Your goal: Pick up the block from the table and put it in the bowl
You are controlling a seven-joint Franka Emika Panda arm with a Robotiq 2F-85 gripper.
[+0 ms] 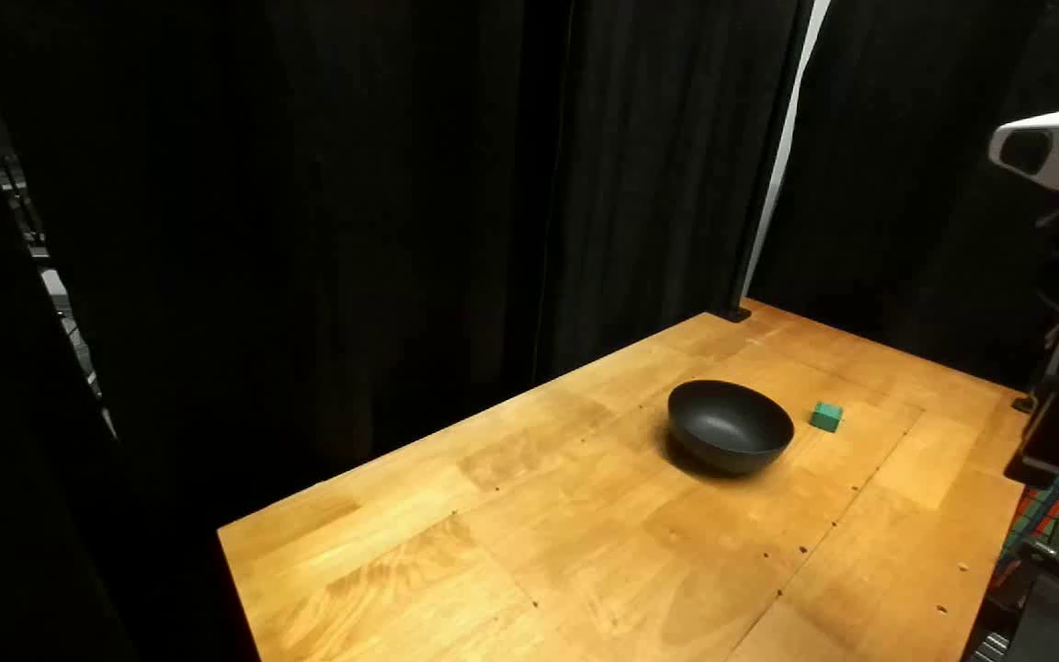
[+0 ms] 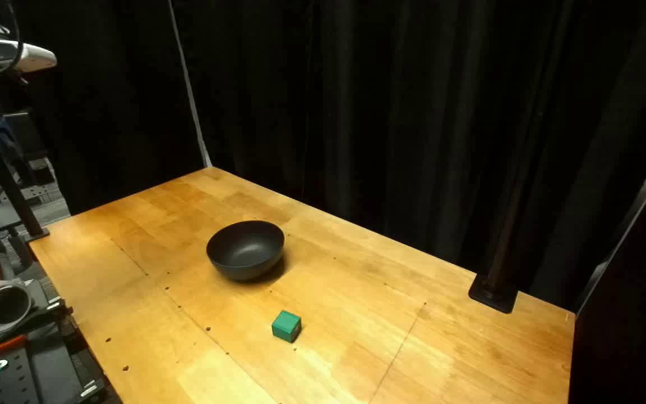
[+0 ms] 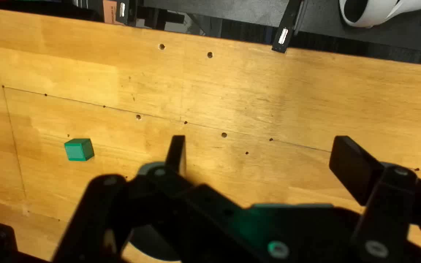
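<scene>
Nearest the lens, across the lower part of the wrist view, comes the claw [image 3: 262, 157], its jaws spread wide with only wood showing between them. Nothing is pinched; I read the spread as readiness to straddle the block.

From left to right in an exterior view, the white housing of the arm [image 2: 12, 53] is first, held high above the level of the bench [image 2: 351, 303], presumably so a grasp can come down from overhead without knocking anything. Next sits the black bowl [image 2: 245, 251], upright and mouth up, well in from the edges: a sensible spot for something to be let go into.

To its right, and closer to that camera, the green block [image 2: 286, 326] rests flat on the wood, near the bowl but not touching. That gap should leave space for the jaws on either side. In the wrist view the block lies outside them, off to the left, so the claw would have to shift across before descending.

Farthest right, a dark post [image 2: 493, 292] has its foot near the bench's edge, probably to support the black curtain [image 2: 384, 112] without taking up working room.
</scene>
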